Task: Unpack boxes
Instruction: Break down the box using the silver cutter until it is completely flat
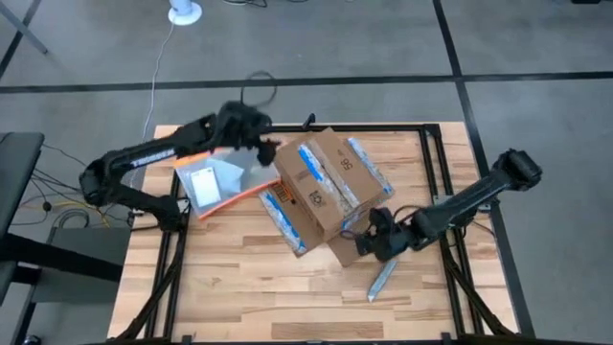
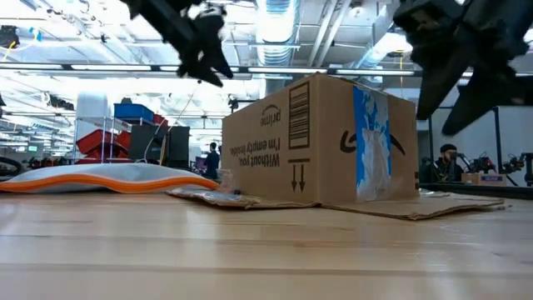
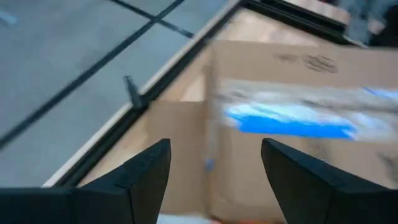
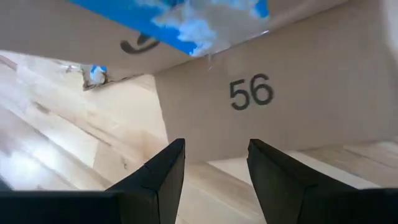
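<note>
Standing over the worktop point(image 1: 239, 287), the high view shows the cardboard box point(image 1: 321, 187) near the centre, turned at an angle, flaps splayed flat around it. The left pincer point(image 1: 268, 146) hovers at the box's ten o'clock corner, probably positioned to steady or lift that edge. The right pincer point(image 1: 369, 244) sits low at the box's five o'clock, against a spread flap point(image 1: 347, 251). An orange-edged clear pouch point(image 1: 213, 185) lies at the box's nine o'clock, beside a loose tape strip point(image 1: 381, 278) at five o'clock.

At table height, the box point(image 2: 321, 142) rests on the worktop with its printing inverted, so it appears to be upside down. Both arms hang above it, neither visibly touching. The pouch point(image 2: 108, 177) lies flat at nine o'clock.

From the left wrist, the left pincer point(image 3: 214, 168) stands wide, fingers point(image 3: 149, 171) apart and holding nothing, the box's taped face point(image 3: 292, 118) ahead.

From the right wrist, the right pincer point(image 4: 214, 165) is moderately spread and empty, aimed at the flap marked "56" point(image 4: 252, 92). Judgement: it is lining up to take that flap.
</note>
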